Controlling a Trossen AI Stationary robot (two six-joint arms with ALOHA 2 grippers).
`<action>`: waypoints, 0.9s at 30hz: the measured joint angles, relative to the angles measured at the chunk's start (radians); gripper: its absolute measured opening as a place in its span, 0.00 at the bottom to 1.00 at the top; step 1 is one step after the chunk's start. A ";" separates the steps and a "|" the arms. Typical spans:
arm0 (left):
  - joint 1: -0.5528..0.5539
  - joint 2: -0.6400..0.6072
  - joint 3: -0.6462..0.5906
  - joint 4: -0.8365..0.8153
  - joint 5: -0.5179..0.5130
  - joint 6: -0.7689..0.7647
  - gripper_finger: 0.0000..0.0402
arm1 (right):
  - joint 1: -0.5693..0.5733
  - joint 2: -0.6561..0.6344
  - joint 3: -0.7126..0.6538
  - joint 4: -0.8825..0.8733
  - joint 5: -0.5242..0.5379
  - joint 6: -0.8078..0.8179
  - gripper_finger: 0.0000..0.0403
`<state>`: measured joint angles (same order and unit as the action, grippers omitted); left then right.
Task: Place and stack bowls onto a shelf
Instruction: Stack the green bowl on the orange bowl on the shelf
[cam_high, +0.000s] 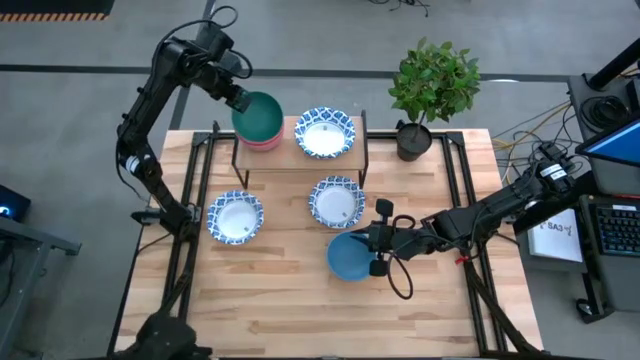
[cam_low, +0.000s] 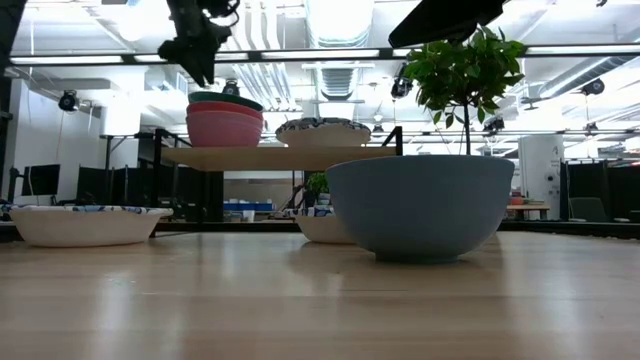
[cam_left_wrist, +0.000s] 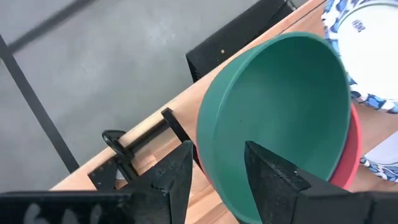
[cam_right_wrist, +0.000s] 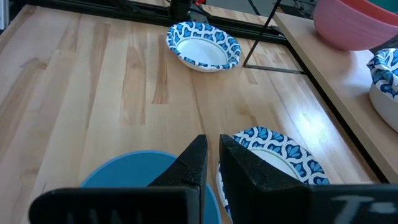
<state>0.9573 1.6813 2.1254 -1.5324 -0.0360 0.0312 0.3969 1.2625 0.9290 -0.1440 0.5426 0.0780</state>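
While the stack grows: the left hand (cam_high: 240, 100) stands open astride the green bowl's (cam_high: 258, 115) rim on the shelf (cam_high: 300, 158)
Right hand (cam_high: 377, 251): shut and empty above the blue bowl
Blue bowl: on the table (cam_high: 290, 300), right arm nearer

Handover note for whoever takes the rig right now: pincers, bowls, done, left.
Left pincer: at the shelf's left end, fingers straddling the rim of the green bowl, which tops the stack over red and pink bowls.
Right pincer: shut and empty above the blue bowl, which sits on the table.
Done: three stacked plus one patterned bowl on the shelf.
Left: blue bowl and two patterned bowls on the table. Only seven bowls visible.
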 joint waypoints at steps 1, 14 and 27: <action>0.000 -0.009 0.000 0.006 0.000 0.007 0.32 | 0.000 0.000 0.000 0.000 0.000 0.000 0.08; 0.003 -0.084 -0.021 0.239 0.081 0.313 0.03 | 0.000 0.000 0.000 0.001 0.000 0.000 0.08; 0.013 -0.061 -0.351 0.432 -0.043 0.274 0.00 | 0.000 0.000 0.000 0.001 0.001 0.008 0.08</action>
<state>0.9699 1.6207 1.7744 -1.1007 -0.0789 0.3054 0.3969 1.2625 0.9287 -0.1432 0.5433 0.0864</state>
